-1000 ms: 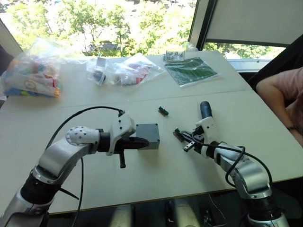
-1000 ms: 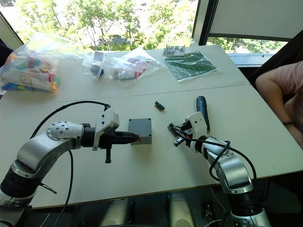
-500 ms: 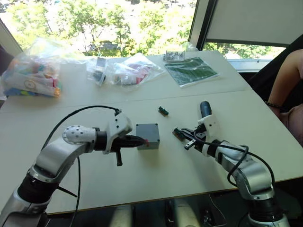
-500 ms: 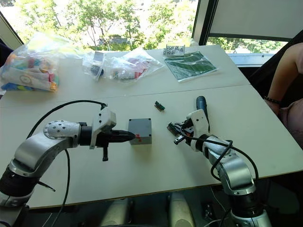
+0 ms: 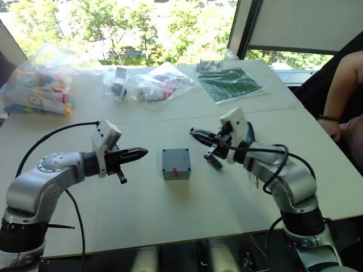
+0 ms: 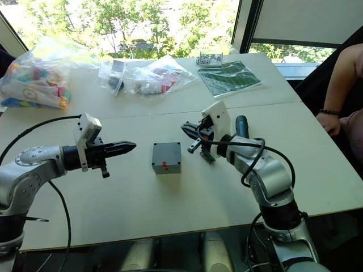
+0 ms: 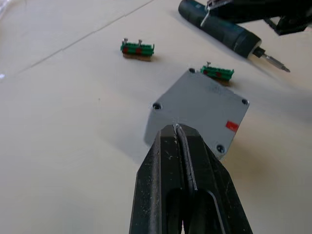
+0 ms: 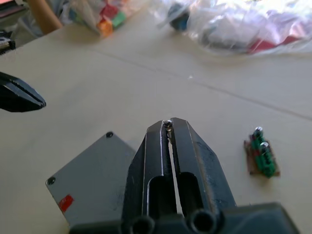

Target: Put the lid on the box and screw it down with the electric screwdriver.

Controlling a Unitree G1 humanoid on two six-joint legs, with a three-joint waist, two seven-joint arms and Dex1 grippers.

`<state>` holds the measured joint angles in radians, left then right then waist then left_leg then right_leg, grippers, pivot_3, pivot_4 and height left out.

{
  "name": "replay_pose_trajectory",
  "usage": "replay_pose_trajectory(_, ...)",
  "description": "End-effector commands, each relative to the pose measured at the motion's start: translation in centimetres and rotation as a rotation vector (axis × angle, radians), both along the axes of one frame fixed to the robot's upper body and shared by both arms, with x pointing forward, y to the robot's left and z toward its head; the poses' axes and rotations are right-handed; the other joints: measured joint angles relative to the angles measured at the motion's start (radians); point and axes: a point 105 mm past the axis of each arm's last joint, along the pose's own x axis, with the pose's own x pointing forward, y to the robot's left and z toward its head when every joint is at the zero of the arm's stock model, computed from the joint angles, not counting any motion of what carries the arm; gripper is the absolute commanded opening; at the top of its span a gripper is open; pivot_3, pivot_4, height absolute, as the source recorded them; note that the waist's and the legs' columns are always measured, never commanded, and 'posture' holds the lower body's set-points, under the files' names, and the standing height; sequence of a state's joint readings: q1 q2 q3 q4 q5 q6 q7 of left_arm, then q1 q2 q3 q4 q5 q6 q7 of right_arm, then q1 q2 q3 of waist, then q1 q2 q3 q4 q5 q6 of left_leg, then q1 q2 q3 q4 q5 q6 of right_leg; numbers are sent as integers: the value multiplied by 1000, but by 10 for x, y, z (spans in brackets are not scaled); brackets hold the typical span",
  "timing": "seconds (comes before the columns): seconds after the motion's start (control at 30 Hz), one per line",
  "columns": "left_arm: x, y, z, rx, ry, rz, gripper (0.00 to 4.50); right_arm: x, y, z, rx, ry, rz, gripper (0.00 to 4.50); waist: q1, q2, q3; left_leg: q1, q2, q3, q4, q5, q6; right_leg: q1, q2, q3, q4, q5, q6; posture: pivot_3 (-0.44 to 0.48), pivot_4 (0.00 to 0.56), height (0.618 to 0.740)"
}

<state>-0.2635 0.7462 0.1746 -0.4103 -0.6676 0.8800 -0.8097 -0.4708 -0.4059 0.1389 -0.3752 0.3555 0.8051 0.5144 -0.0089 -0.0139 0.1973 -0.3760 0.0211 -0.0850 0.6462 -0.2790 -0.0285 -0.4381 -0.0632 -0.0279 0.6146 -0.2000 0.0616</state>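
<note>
The grey box (image 5: 176, 163) stands mid-table with the thin grey lid (image 7: 197, 109) lying flat on top; a red mark sits near one edge. To the box's left, a short gap away, my left gripper (image 5: 140, 152) hovers shut and empty, pointing at the box. My right gripper (image 5: 193, 132) hangs above the table just right of and behind the box. Its fingers are shut on a small metal screw (image 8: 167, 123). The dark electric screwdriver (image 6: 242, 126) lies on the table behind my right forearm, its bit showing in the left wrist view.
Two small green terminal blocks (image 7: 137, 48) (image 7: 217, 72) lie behind and right of the box. Plastic bags of parts (image 5: 37, 85) (image 5: 148, 83) and a green sheet (image 5: 231, 84) sit at the back. A person's arm (image 5: 346, 85) is at the right edge.
My left gripper drew back leftward off the box. The right gripper rose from the table by the green block and swung toward the box. The person's arm pulled back to the right.
</note>
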Motion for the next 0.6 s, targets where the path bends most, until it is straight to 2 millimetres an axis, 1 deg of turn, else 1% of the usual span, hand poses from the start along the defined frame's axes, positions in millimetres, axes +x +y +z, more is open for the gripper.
replay_pose_trajectory(0.03,-7,-8,9,6,-57,-15,0,3,7,10,-22,-74,37,31,-4,0,0,0,-1,1,0,0,0,0,-1,1,0,0,0,0,150,740)
replay_pose_trajectory(0.27,-14,-14,-2,25,-40,-18,0,3,11,5,-41,-72,67,31,-9,0,0,3,0,0,0,0,0,0,2,3,1,-1,2,0,150,740)
replay_pose_trajectory(0.43,-11,-16,-3,39,-45,-24,0,-3,15,-1,-50,-56,90,31,-8,0,0,3,1,0,1,0,0,0,3,3,2,-1,2,0,150,740)
replay_pose_trajectory(0.6,-9,-18,-7,63,-50,-37,0,-1,16,-4,-54,-54,79,31,-8,0,0,3,1,0,0,0,0,0,3,3,2,-1,2,0,150,740)
